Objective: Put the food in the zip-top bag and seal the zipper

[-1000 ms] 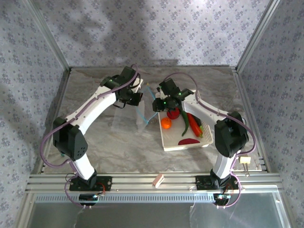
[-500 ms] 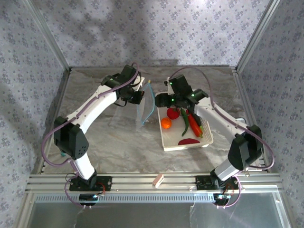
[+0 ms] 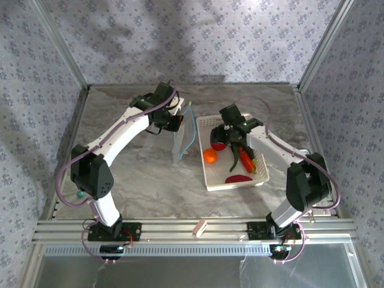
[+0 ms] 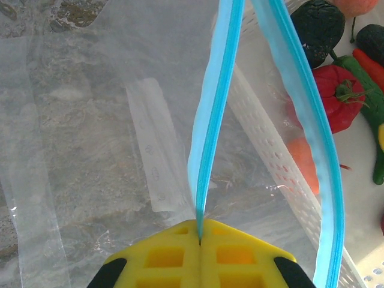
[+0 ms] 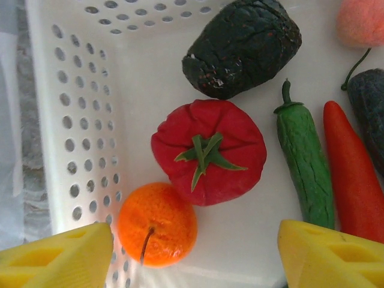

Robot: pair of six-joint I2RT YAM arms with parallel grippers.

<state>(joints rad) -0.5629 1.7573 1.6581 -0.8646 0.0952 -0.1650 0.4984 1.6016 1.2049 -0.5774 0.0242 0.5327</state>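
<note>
blue zipper [image 4: 207, 138] of the zip-top bag [image 4: 90, 150] is being pinched by the clenched left fingers [image 4: 162, 258], beside the white basket [image 5: 72, 120]; right fingers [image 5: 54, 258] are hovering spread above the tomato [image 5: 208, 151] and orange [image 5: 157, 224] lying inside.

I read no text, label, brand or number anywhere. Faint embossed marks ran along a clear strip on the bag [image 4: 157, 156], too blurred for me to make out. The small pale block [image 3: 200, 227] showed me no legible print.
</note>
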